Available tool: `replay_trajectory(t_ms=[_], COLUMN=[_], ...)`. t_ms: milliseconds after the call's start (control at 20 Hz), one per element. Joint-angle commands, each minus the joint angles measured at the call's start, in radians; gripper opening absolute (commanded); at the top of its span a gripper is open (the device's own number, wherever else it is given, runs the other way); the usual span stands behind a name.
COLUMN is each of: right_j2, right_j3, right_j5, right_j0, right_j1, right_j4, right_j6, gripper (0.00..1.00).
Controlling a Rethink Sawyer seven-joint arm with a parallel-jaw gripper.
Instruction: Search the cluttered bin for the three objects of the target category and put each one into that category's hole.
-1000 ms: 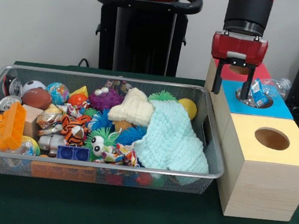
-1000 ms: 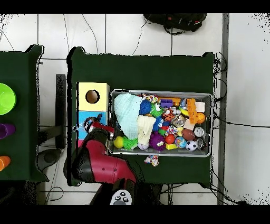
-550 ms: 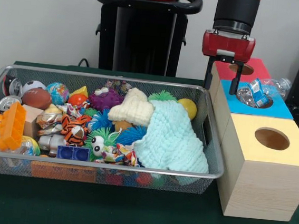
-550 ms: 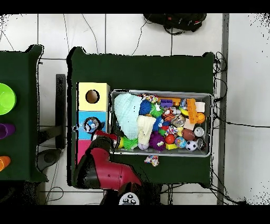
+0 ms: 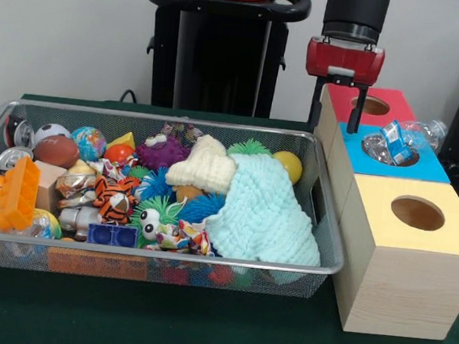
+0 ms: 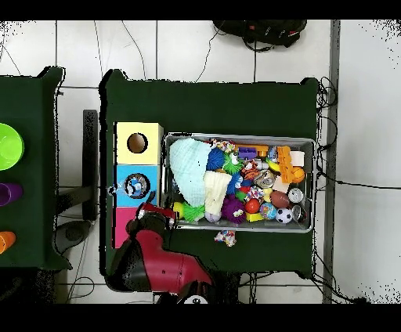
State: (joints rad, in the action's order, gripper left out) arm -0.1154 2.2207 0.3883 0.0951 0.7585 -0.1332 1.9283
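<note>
Claw (image 5: 332, 127) of mine hangs empty with prongs spread, upper right of frame, beside the red box (image 5: 364, 105). A crushed plastic bottle (image 5: 395, 144) sits lodged in the blue box's hole (image 5: 391, 155).

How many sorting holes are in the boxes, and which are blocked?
3: the red hole at the far end, open; the blue hole in the middle, plugged by a plastic bottle; the yellow hole nearest, open.

The front camera sits low and close, facing across the dark green table (image 5: 198, 332) at the silver wire-mesh bin (image 5: 147, 266). The overhead camera looks straight down from high up, taking in floor too. Both share bin and coloured wooden boxes (image 6: 138, 185).
</note>
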Motion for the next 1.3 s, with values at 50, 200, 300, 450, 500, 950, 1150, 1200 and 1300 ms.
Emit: replay_trajectory(t_ms=[50,200,300,450,500,950,1150,1200,1300], right_j2=[0.09,0.088,0.09,0.088,0.087,0.105,0.118,0.12,0.121], right_j3=[0.058,0.061,0.056,0.043,0.034,-0.056,-0.07,-0.076,-0.086], right_j5=[0.039,0.036,0.044,0.064,0.073,0.075,0.056,0.051,0.047], right_j0=[-0.013,0.002,0.004,0.012,0.014,-0.003,-0.015,-0.018,-0.013], right_j1=[0.026,0.026,0.018,-0.001,-0.009,-0.062,-0.057,-0.057,-0.063], right_j4=[0.001,-0.018,-0.022,-0.035,-0.039,-0.068,-0.073,-0.075,-0.089], right_j6=[0.293,0.294,0.295,0.301,0.3,0.287,0.283,0.28,0.28], gripper=[1.0,1.0,1.0,1.0,1.0,1.0,1.0,1.0,1.0])
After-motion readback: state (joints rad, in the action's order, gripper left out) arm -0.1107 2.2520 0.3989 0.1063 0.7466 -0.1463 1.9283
